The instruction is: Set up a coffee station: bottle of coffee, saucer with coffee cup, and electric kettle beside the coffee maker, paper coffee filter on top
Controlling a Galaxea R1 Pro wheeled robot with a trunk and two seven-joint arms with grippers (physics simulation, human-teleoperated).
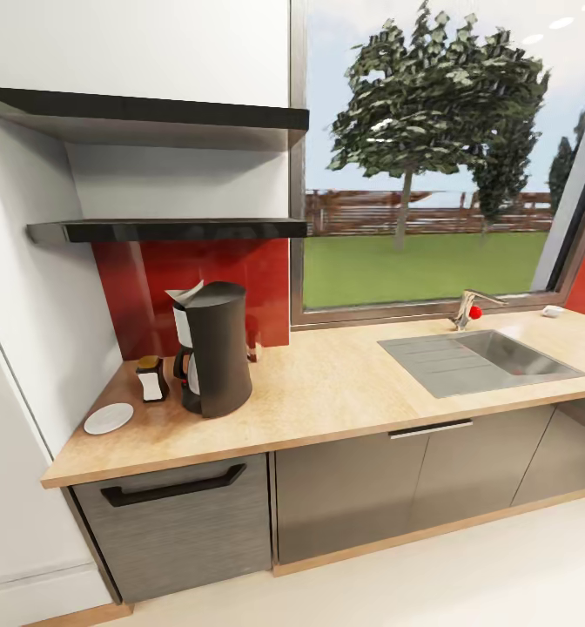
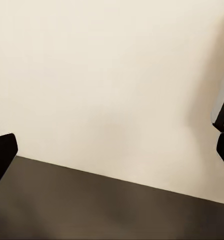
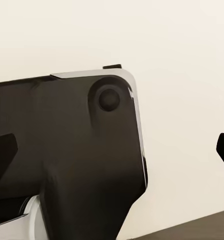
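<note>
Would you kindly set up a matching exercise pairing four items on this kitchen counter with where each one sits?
Things:
1. paper filter
2. coffee bottle
3. saucer
4. tap

Places:
A. behind the sink, under the window
B. on top of the coffee maker
C. near the counter's left end, nothing on it
D. just left of the coffee maker

Pairs: 1-B, 2-D, 3-C, 4-A

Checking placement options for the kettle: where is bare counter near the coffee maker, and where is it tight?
Bare kitchen countertop runs from the coffee maker to the sink. The corner on its other side is crowded: the bottle of coffee and saucer sit there.
</note>
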